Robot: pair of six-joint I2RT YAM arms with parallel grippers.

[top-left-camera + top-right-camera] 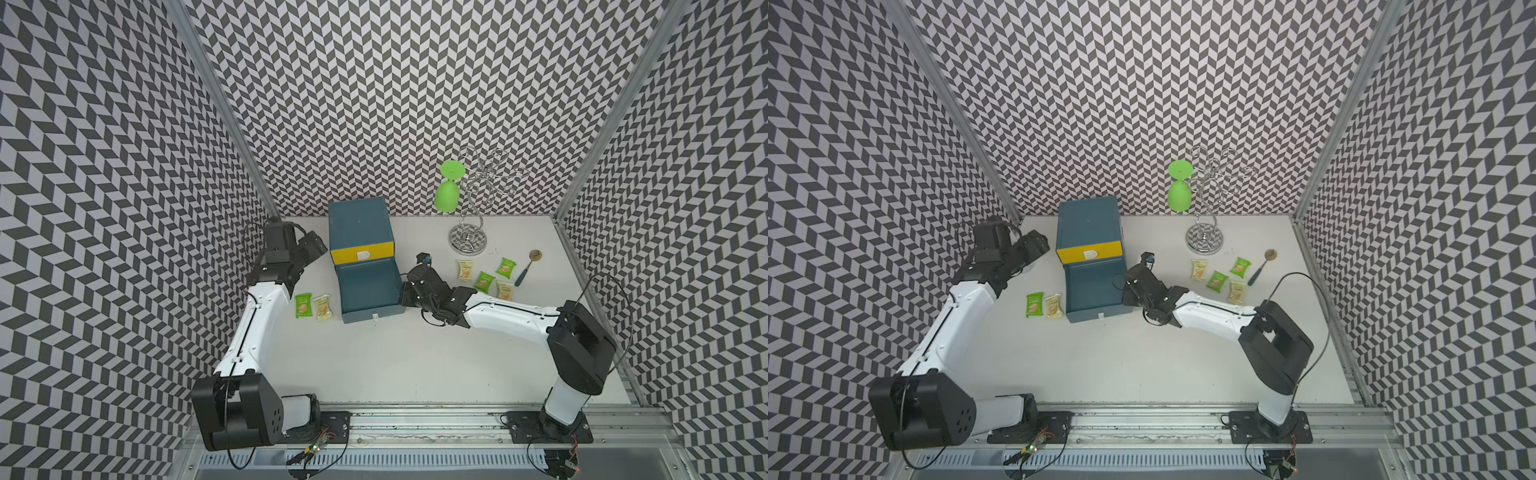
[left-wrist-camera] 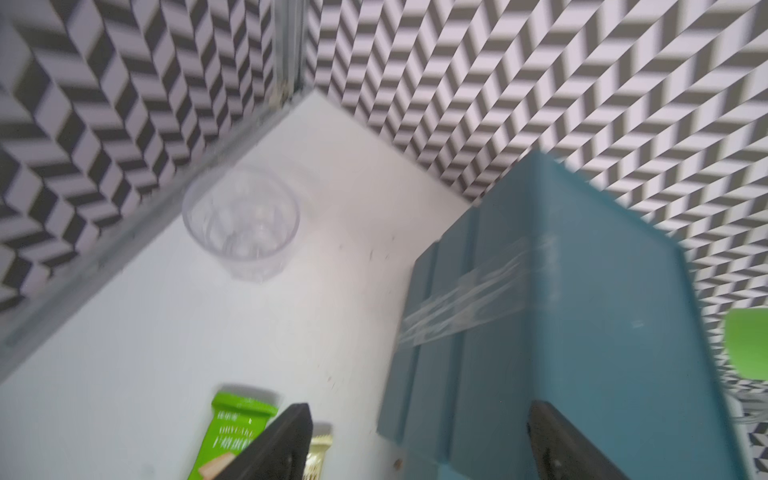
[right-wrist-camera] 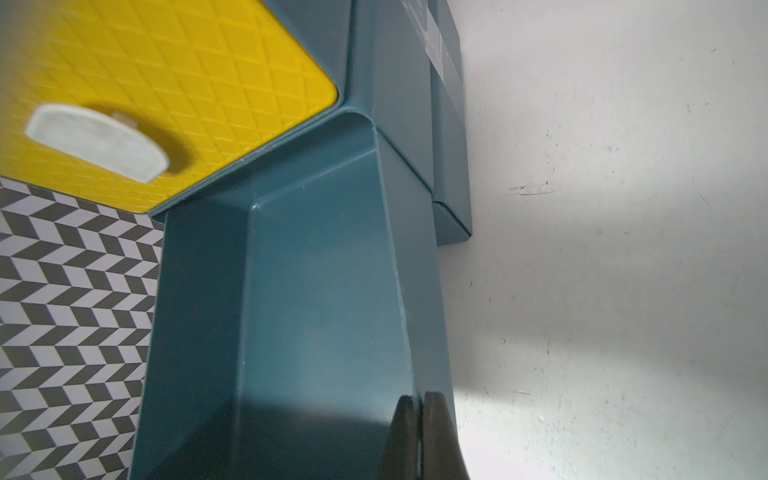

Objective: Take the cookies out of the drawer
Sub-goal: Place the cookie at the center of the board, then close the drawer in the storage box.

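White tabletop (image 1: 395,365), chevron-patterned walls on three sides. Front half is open room, with the arm-base rail along the near edge.

Both top views: a teal two-drawer cabinet (image 1: 359,220) stands at the back wall, left of centre. Its lower drawer (image 1: 368,291) is pulled out toward the front, teal floor fully showing. The cookies (image 1: 484,281) are all out on the table. Four lie loose right of the drawer, two green and two cream, between the wire glass rack (image 1: 467,241) and the right arm. A green packet (image 1: 304,305) and a cream packet (image 1: 323,307) lie side by side just left of the drawer. Each is flat and sealed with a tan biscuit printed on it; the print is too small to read. A blue-handled spoon (image 1: 524,270) lies near the right edge. A green goblet (image 1: 448,191) hangs upside down on the rack. The left gripper (image 1: 311,245) is in the narrow gap between cabinet and left wall. The right gripper (image 1: 403,293) is at the drawer's right wall.

Left wrist: fingers (image 2: 291,444) spread wide, holding nothing. A clear cup (image 2: 241,220) stands in the back corner and clear tape (image 2: 469,299) runs across the cabinet side. The green packet shows white lettering, too blurred to read.

Right wrist: fingers (image 3: 440,436) pressed together right at the rim of the drawer's side wall; can't tell if the wall is nipped between them. The yellow quilted upper drawer front (image 3: 166,83) is closed and has a white knob (image 3: 95,141). Bare table runs alongside.
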